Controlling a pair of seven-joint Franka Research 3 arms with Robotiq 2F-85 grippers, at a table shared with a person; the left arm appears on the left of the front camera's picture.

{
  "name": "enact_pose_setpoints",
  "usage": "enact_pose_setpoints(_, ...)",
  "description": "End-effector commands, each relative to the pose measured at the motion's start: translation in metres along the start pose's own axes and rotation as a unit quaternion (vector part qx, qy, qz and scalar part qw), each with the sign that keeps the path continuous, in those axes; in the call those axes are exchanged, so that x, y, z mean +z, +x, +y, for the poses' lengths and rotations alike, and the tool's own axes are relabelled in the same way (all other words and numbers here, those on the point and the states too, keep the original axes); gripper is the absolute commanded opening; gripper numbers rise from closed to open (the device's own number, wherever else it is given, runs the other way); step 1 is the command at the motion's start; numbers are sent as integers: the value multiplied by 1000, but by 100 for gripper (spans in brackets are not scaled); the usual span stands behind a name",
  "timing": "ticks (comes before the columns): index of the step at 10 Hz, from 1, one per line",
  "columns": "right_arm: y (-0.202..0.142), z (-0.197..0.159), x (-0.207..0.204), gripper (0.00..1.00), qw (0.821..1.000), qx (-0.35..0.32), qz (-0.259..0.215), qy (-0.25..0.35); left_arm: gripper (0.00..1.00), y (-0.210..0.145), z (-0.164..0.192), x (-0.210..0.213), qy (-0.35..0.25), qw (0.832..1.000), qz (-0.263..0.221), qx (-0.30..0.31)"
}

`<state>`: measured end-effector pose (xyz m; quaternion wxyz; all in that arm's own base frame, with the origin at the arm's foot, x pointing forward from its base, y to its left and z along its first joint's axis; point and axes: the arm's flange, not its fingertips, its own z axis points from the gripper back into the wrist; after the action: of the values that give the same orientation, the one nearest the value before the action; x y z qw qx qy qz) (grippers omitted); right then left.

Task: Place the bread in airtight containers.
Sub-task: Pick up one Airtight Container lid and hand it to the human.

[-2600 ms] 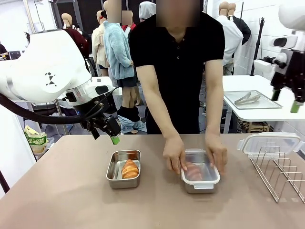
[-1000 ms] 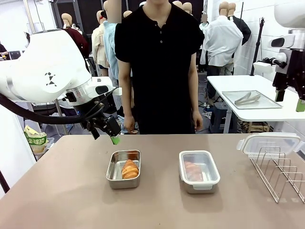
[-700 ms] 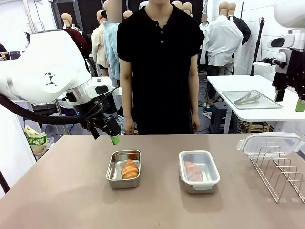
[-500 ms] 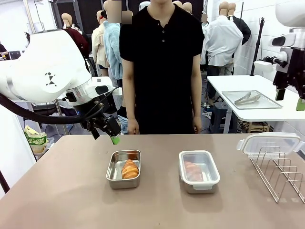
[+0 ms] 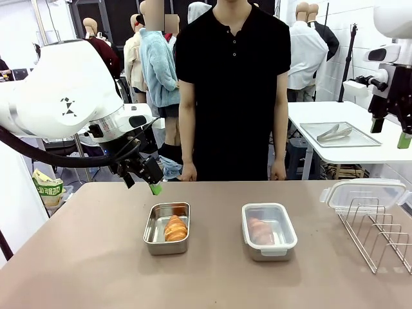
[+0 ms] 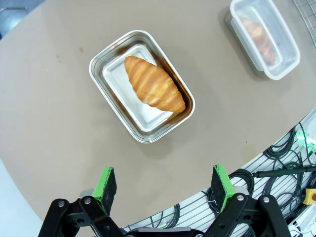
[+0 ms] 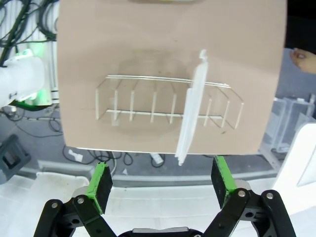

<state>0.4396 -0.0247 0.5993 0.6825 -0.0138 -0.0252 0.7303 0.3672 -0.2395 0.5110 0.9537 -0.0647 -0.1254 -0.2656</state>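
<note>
Two steel airtight containers stand mid-table. The left one (image 5: 154, 239) (image 6: 116, 74) has no lid on it and holds a golden croissant (image 5: 175, 228) (image 6: 154, 83). The right one (image 5: 283, 225) (image 6: 276, 54) has its clear lid on, and a second croissant (image 5: 260, 230) (image 6: 256, 32) shows through it. My left gripper (image 5: 143, 183) (image 6: 162, 182) hangs open above the table, behind and left of the unlidded tin, with nothing in it. My right gripper (image 5: 388, 133) (image 7: 160, 180) is open too, high at the far right.
A wire rack (image 5: 376, 228) (image 7: 168, 103) at the table's right end holds a spare clear lid (image 5: 365, 193) (image 7: 190, 118). A person in black stands at the far edge, hands (image 5: 188, 174) hanging by the table rim. A side table behind carries a flat tray (image 5: 360, 140) with tongs.
The person's hands, earlier pressing the lid onto the right container, have come off it and hang at the sides. The person has shifted slightly. My left arm stays put; the right one is moving slightly.
</note>
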Motion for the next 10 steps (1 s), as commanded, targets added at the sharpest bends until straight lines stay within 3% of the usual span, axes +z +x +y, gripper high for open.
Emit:
enact_pose_setpoints(1, 1, 4, -22, 100, 998, 14, -6, -64, 100, 0, 1, 0, -1, 1000, -1, 1)
enact_pose_setpoints(3, -2, 1, -46, 100, 996, 1, -11, -83, 100, 0, 1, 0, -1, 1000, -1, 1)
enact_pose_setpoints(6, -14, 2, -68, 100, 997, -38, -26, -61, 100, 0, 1, 0, -1, 1000, -1, 1)
enact_pose_setpoints(10, -28, -7, -99, 100, 996, -29, -76, -35, 100, 0, 1, 0, -1, 1000, -1, 1)
